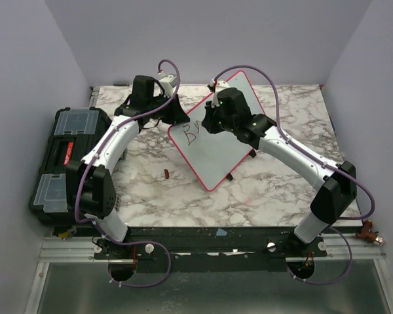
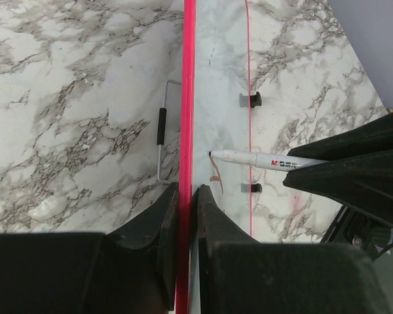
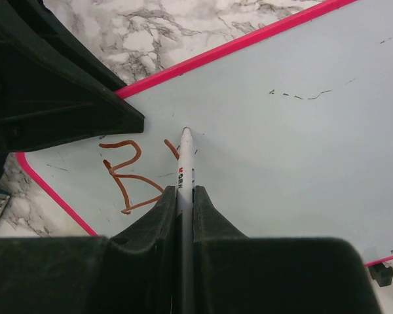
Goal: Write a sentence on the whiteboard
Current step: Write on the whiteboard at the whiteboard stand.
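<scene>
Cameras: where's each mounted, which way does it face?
Top external: overhead from the near edge, looking down at the table; left arm and right arm both show.
Left wrist: looks along left end effector pinching the whiteboard edge.
Right wrist: looks along right end effector holding the marker to the whiteboard.
Shared: whiteboard, marker in both wrist views.

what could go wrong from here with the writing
1. The left pincer clamps the whiteboard only at its thin pink frame, so pressure from the marker could pivot or slip the board and skew the next stroke.
2. The right pincer pinches the slim marker between narrow fingertips; pressed hard, it might slide back in the grip.
</scene>
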Controlling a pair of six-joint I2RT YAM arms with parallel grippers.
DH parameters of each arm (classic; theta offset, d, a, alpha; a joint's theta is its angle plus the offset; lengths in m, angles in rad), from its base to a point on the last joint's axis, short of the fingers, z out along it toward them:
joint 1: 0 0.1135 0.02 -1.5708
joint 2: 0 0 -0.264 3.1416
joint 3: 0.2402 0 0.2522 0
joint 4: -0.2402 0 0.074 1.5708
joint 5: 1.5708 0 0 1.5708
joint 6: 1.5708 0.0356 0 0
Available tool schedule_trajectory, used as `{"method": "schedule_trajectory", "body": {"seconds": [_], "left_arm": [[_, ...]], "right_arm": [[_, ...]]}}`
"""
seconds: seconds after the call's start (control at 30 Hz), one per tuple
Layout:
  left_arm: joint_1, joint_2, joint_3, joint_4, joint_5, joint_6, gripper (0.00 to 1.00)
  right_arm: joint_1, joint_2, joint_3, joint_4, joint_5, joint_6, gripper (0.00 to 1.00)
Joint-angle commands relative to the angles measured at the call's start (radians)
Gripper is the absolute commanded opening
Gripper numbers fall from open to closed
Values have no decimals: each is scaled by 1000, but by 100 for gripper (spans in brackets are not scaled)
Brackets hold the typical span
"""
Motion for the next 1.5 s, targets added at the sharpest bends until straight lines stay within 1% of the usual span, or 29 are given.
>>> {"method": "schedule_trajectory", "body": {"seconds": [0.0,0.17,0.37,0.63,1.07,1.47], "left_arm": [[-26,-27,13,-42,-20,86,0],[-26,-24,18,-48,-22,86,0],[-27,-33,9,-40,-23,82,0],[-29,-34,8,-34,-18,68,0],[-34,-28,27,-61,-38,46,0],[-34,16,133,-157,-64,58,0]], "right_arm": [[2,-5,38,-11,58,1,1],[2,-62,19,-2,89,-12,1],[0,-128,-74,48,154,-17,1],[-12,-165,-154,80,123,-24,1],[-23,-204,-212,135,86,-15,1],[-33,-253,-260,180,50,-14,1]]}}
